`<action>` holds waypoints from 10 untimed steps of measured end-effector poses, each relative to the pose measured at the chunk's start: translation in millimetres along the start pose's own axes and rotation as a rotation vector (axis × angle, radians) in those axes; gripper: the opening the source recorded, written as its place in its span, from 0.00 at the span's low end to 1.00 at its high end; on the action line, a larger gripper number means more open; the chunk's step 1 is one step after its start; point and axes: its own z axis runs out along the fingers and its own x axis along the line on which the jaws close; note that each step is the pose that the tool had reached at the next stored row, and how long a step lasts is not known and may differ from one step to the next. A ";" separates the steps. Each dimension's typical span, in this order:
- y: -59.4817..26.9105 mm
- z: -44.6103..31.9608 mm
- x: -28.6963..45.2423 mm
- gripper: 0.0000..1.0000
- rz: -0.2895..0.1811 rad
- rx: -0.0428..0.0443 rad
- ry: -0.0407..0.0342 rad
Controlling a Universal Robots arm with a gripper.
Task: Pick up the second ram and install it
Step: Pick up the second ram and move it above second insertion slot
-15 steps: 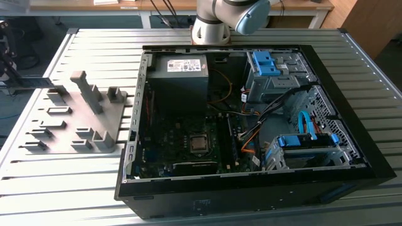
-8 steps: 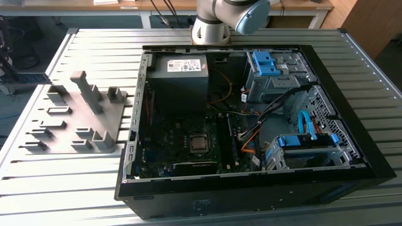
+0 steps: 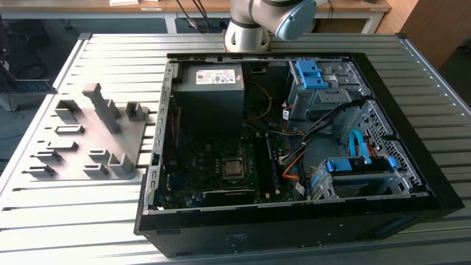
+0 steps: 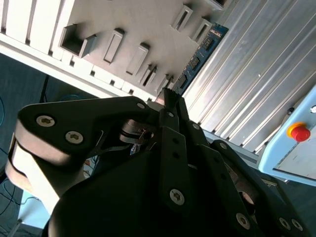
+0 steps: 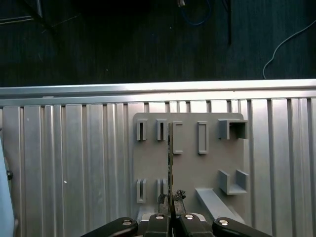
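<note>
Your end effector [image 5: 170, 201] is clenched on the second ram [image 5: 170, 158], which juts straight out from between its fingertips. You see the ram edge-on in the first wrist view and as a blue-green strip in the second wrist view. Beyond the ram's far end, the grey slotted holder [image 5: 190, 168] lies on the ribbed counter [image 5: 74, 158].

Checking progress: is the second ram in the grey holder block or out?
Out. The gripper holds the second ram above the holder block, whose slots look empty in the exterior view.
</note>
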 end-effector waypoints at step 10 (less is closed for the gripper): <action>0.1 -13.4 -0.3 0.14 0.000 0.0000 0.0000</action>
